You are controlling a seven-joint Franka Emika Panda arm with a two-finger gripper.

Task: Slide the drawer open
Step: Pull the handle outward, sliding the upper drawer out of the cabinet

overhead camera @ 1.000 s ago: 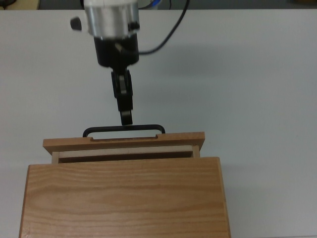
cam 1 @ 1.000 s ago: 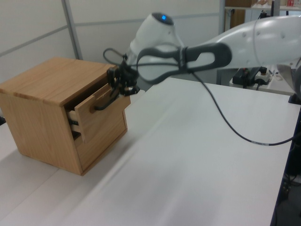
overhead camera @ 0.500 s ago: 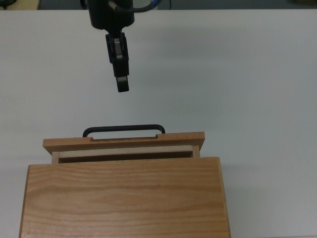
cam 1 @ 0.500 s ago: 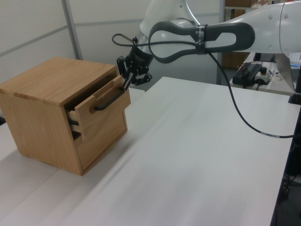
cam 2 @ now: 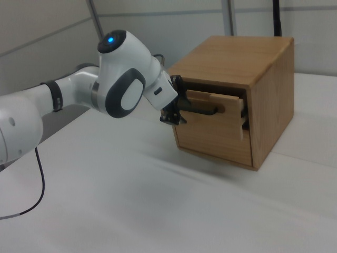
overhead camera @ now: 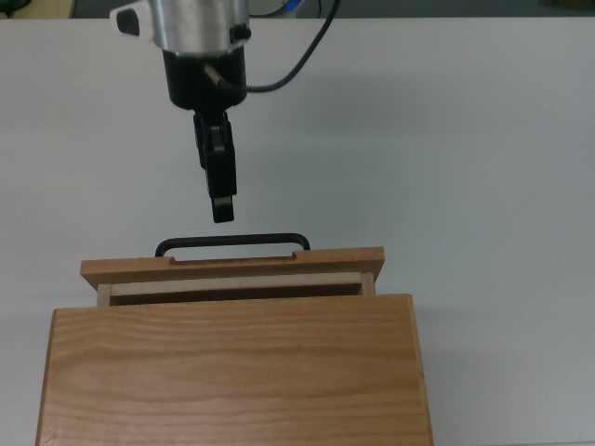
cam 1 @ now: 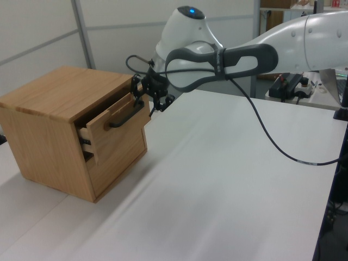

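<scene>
Drawer (overhead camera: 232, 268): partly out of the cabinet (overhead camera: 232, 372), black handle (overhead camera: 232, 242) forward.
Gripper (overhead camera: 222, 209): just off the handle, empty; finger spread unclear.
Counter (overhead camera: 465, 139): white.

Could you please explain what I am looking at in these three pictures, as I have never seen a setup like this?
This is a white robot arm on a white table. At its tip is a black pincer, its tool for gripping. All three pictures show one moment: the top view looks straight down, the left view and the right view look from opposite sides. On the table stands a wooden cabinet with a drawer pulled out a little way. The drawer has a black bar handle. The pincer hangs just short of the handle in the top view and holds nothing. A black cable runs from the arm.
</scene>
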